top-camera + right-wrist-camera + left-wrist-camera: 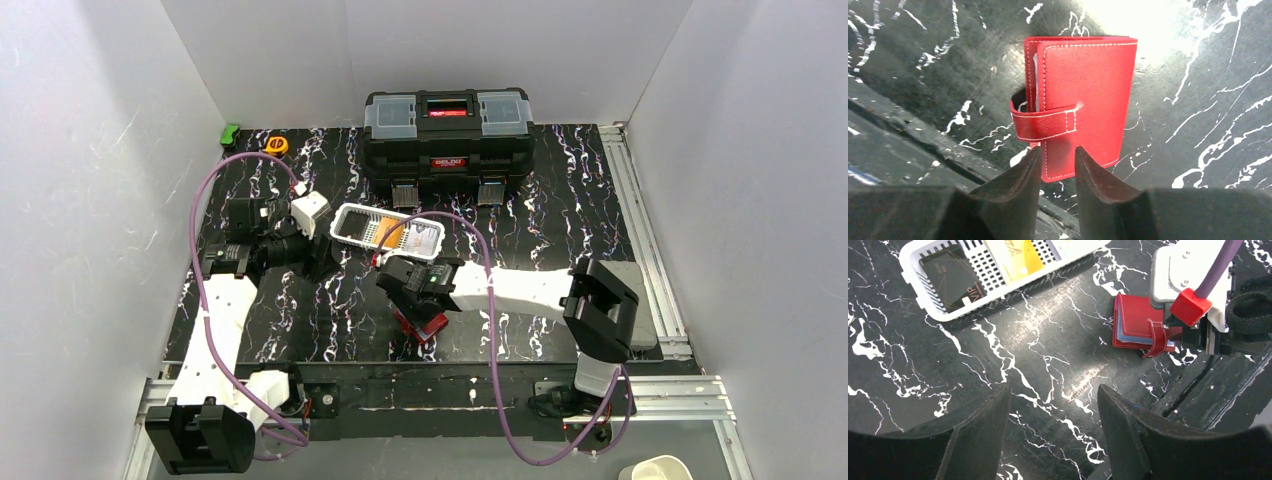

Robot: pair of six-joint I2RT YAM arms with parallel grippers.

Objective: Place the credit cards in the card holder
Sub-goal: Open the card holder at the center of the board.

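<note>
The red card holder [1088, 90] lies flat near the table's front edge, its tab [1043, 122] wrapped over the left side. My right gripper [1058, 149] hangs just above its near edge, the fingers a narrow gap apart with nothing seen between them. Pale blue card edges [1128, 337] show between the holder's leaves. From above, the holder [425, 325] peeks out under the right gripper [418, 308]. More credit cards lie in the white basket: an orange-yellow one [1013, 257] and a black one [950, 280]. My left gripper [1053, 387] is open over bare table left of the holder.
The white mesh basket [345, 222] sits mid-table between both arms. A big black toolbox [447, 140] stands at the back. An orange tape measure [277, 145] and a green object [230, 133] lie at the back left. The table's front rail [908, 150] runs close in front of the holder.
</note>
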